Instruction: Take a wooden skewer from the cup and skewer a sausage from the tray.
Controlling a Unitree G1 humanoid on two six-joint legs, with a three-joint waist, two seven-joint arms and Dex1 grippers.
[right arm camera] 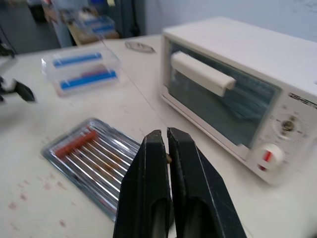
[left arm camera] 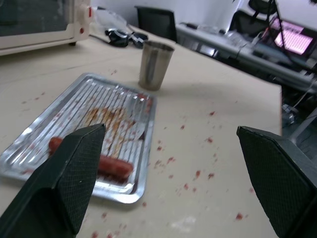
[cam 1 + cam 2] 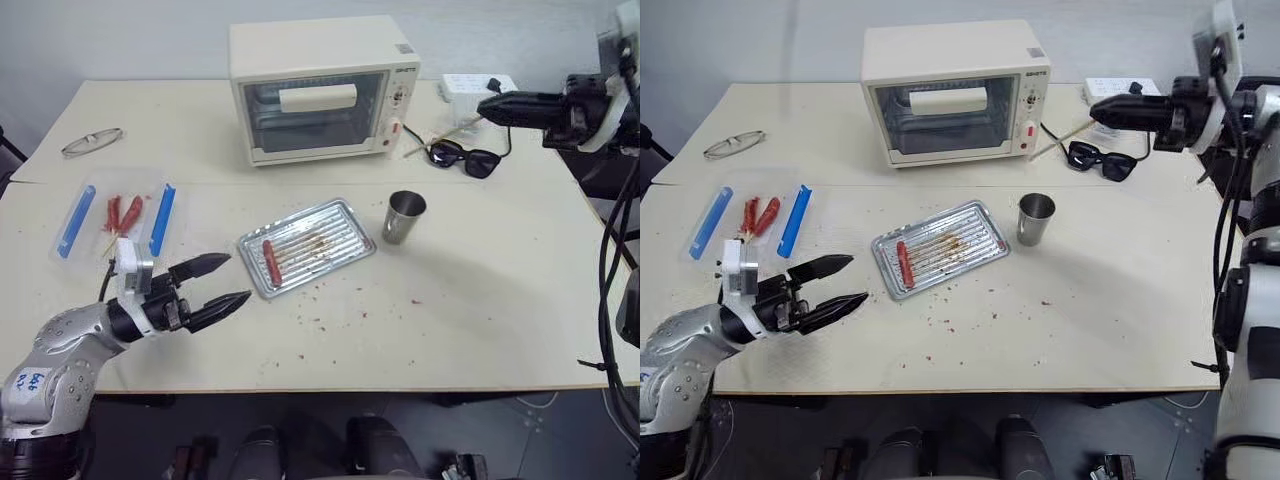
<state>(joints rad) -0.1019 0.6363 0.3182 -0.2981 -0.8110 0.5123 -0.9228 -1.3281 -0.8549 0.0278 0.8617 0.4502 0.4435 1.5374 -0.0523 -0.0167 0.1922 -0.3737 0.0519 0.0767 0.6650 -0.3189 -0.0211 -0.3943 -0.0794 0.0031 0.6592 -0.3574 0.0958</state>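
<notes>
Above the table's far right edge, right fingers point(image 3: 1102, 109) pinching wooden skewer point(image 3: 1055, 141), left fingers point(image 3: 236, 281) wide beside tray point(image 3: 352, 214).

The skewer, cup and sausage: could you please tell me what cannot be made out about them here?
- Skewer: its held end, hidden between the shut fingers of the right gripper, eye views and right wrist view.
- Cup: its inside, hidden by its own wall, left wrist view.
- Sausage: partly hidden behind a finger of the left gripper, left wrist view.
</notes>
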